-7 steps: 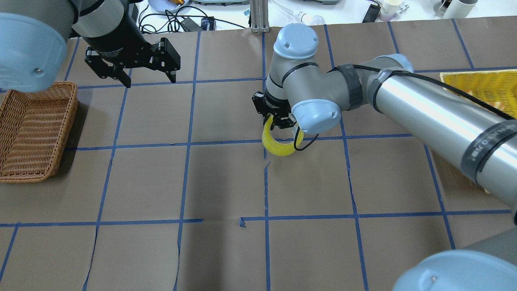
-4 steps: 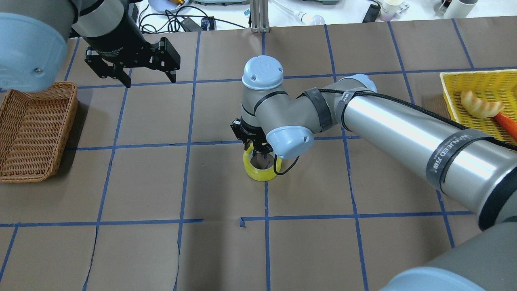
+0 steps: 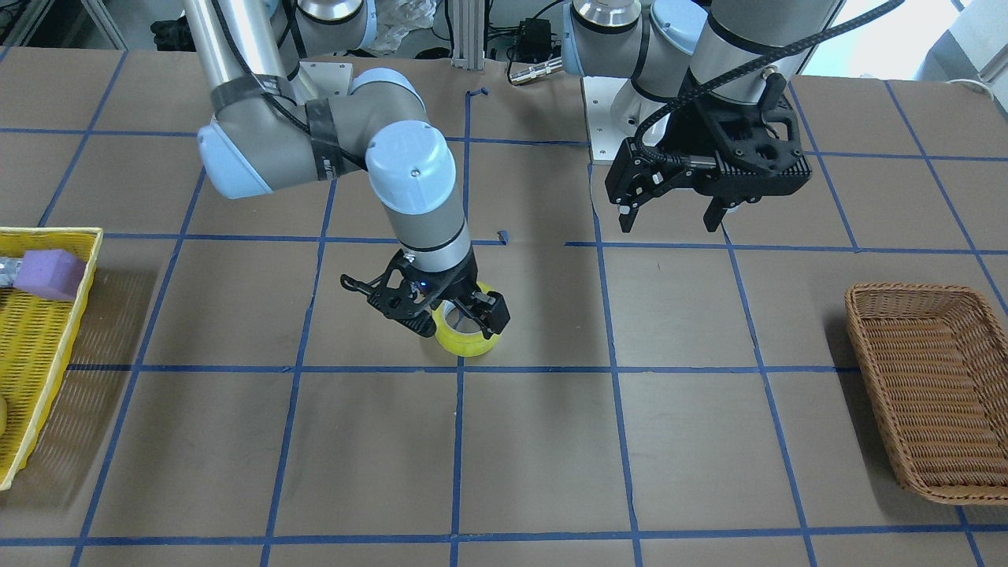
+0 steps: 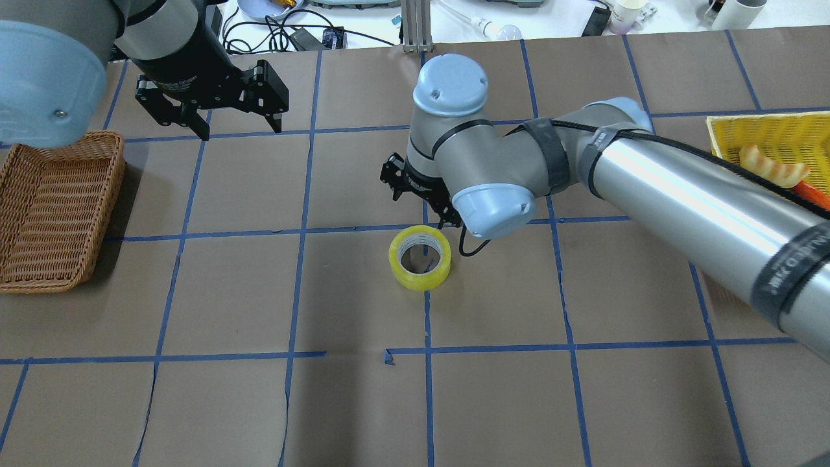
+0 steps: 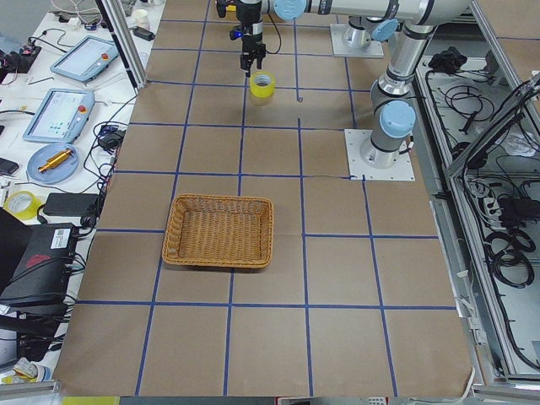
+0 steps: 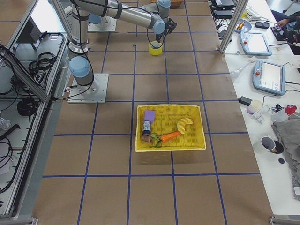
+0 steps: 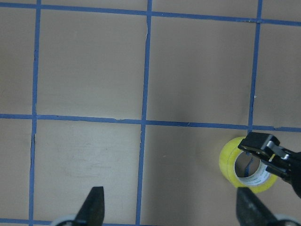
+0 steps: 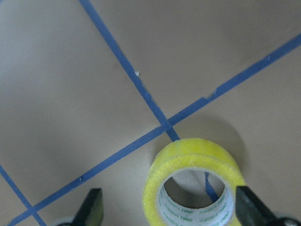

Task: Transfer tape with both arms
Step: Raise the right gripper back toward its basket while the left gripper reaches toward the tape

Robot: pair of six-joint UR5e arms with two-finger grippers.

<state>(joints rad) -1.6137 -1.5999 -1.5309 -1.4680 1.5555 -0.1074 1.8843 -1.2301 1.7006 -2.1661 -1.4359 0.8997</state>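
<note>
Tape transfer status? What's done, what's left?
Done: the tape lies flat mid-table, free of both grippers. In hand: nothing; the right gripper hovers open close over it, not gripping. Left: the left gripper, open and well off to the side, has yet to pick the roll up. The wicker basket is empty and is likely the destination.

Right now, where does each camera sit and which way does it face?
Front-facing: across the table, facing the robot; left gripper, right gripper, tape.
Overhead: behind the robot, looking forward and down; both grippers.
Exterior left: robot's left table end; wicker basket near, grippers far.
Exterior right: opposite end; yellow basket near.
Left wrist: straight down at table; own fingers.
Right wrist: down onto tape; own fingers.
Shared: all six show the tape.
</note>
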